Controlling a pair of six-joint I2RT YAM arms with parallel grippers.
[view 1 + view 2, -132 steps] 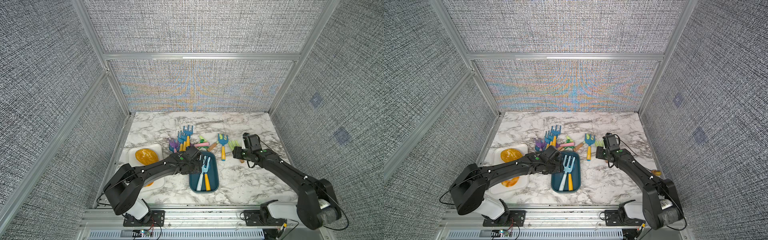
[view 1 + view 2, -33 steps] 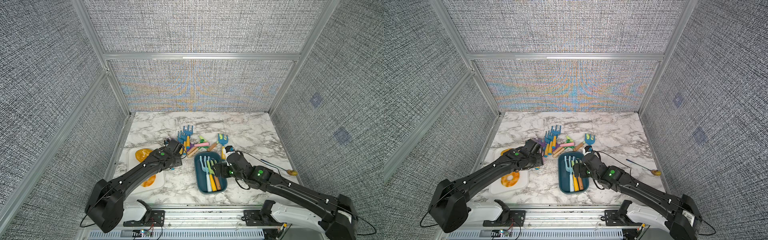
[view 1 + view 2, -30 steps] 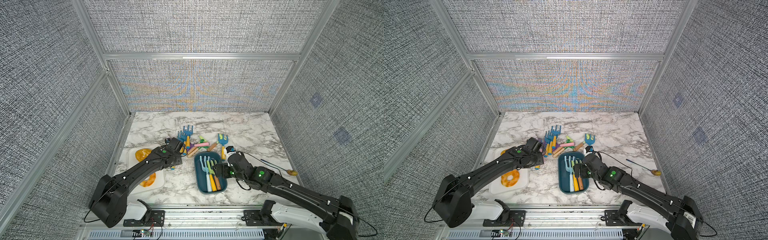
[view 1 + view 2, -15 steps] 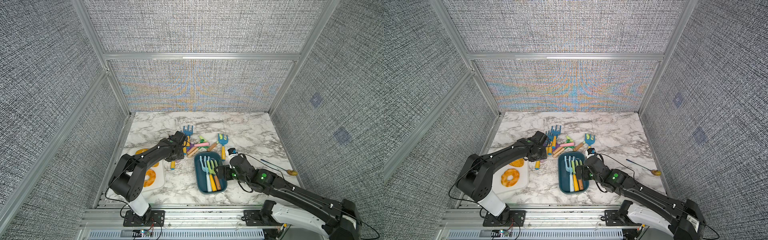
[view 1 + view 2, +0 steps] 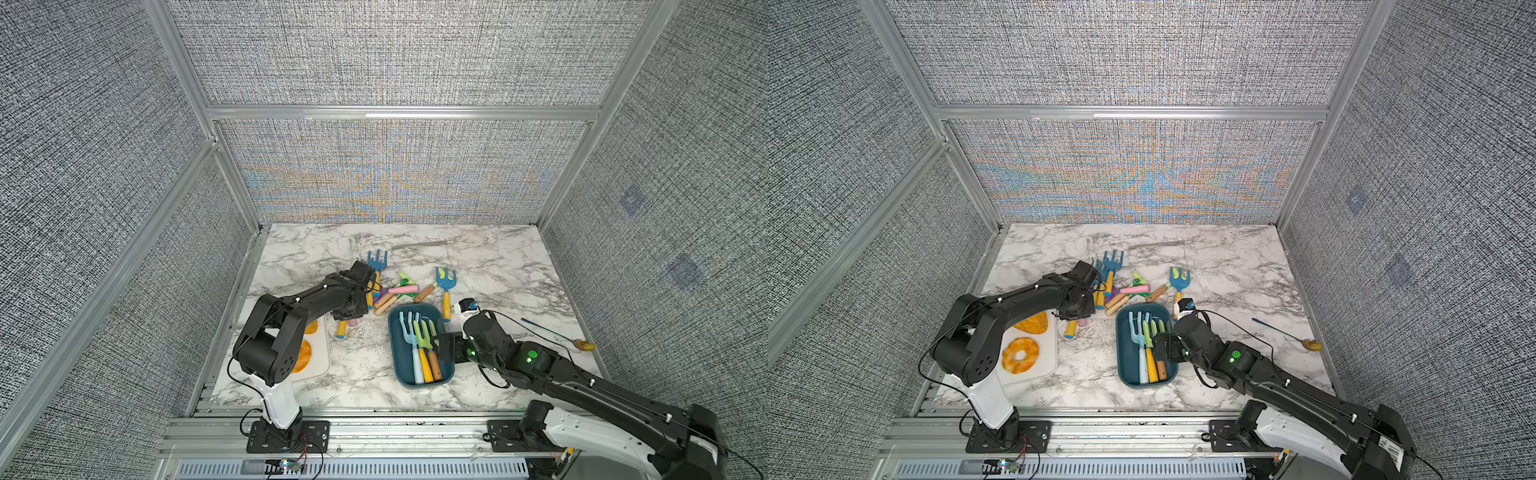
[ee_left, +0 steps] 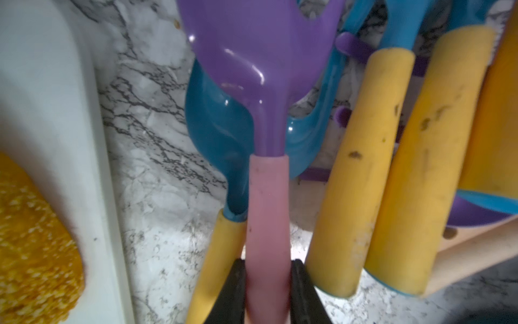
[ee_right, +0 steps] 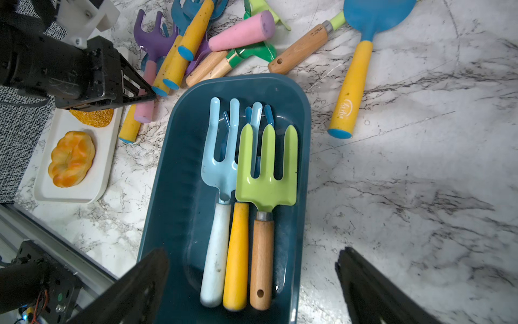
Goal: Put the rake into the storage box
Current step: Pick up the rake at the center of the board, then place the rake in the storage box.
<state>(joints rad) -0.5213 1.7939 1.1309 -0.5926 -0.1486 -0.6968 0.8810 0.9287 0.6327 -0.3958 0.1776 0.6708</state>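
The rake, a purple one (image 6: 258,56) with a pink handle (image 7: 145,110), lies at the near-left edge of the tool pile, over a blue tool. My left gripper (image 6: 267,266) is shut on that pink handle, low over the table (image 5: 352,312). The dark teal storage box (image 5: 398,357) (image 5: 1125,361) (image 7: 179,168) sits at front centre. It holds a light-blue rake (image 7: 221,157), a green rake (image 7: 267,174) and a yellow-handled blue one. My right gripper (image 7: 252,256) hangs open over the box's near right rim (image 5: 442,347).
A pile of toy tools (image 5: 395,291) lies just behind the box. To its right is a blue shovel with a yellow handle (image 7: 353,84). A white tray (image 5: 322,365) with orange bread pieces sits at the front left. A thin spoon (image 5: 582,344) lies far right.
My left gripper reached into the left side of the pile and closed on the pink handle. The right arm put the green rake into the box and is open again.
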